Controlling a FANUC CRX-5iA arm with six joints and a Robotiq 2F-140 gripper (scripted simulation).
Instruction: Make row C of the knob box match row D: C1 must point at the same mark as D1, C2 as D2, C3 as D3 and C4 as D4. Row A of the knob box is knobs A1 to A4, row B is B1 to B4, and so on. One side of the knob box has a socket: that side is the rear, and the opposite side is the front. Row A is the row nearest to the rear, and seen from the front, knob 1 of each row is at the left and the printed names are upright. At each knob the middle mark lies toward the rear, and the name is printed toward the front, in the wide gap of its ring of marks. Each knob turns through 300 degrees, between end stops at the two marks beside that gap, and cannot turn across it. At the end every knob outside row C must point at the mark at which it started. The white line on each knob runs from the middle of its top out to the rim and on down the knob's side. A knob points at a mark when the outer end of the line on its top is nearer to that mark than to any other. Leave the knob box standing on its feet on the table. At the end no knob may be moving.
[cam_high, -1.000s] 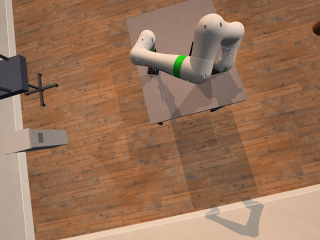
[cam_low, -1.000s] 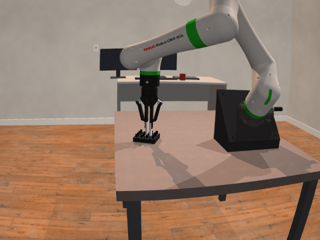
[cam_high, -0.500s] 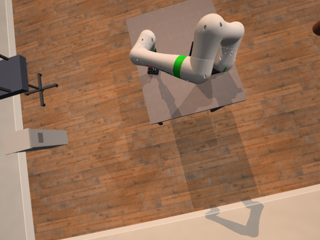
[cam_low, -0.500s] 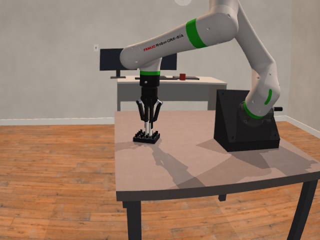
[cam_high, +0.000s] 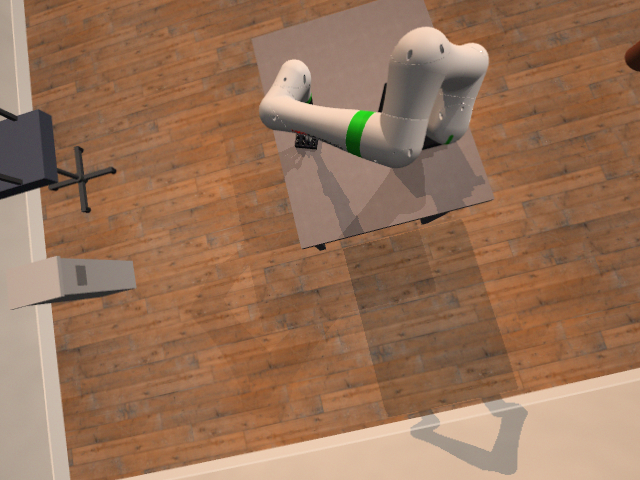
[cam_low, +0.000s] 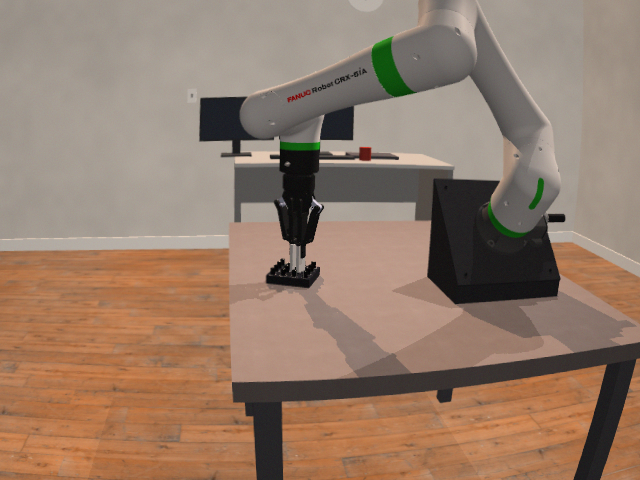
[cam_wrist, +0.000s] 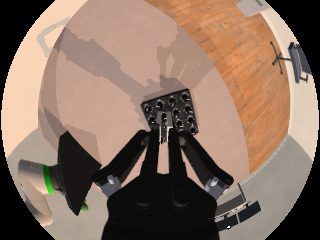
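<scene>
The black knob box stands on the table. Black knobs rise from it in rows; their white lines and printed names are too small to read. My gripper points straight down over the inner part of the box, its light fingertips down among the knobs and close together. It appears shut on one inner knob, which the fingers partly hide. Which row and number it is I cannot tell. In the wrist view the box sits tilted relative to the fingers. The arm hides the gripper in the top view.
Other knobs stand close around the fingertips on all sides. The arm's black base stands on the table to the right in the exterior view. Behind the table is a desk with monitors and a red mug.
</scene>
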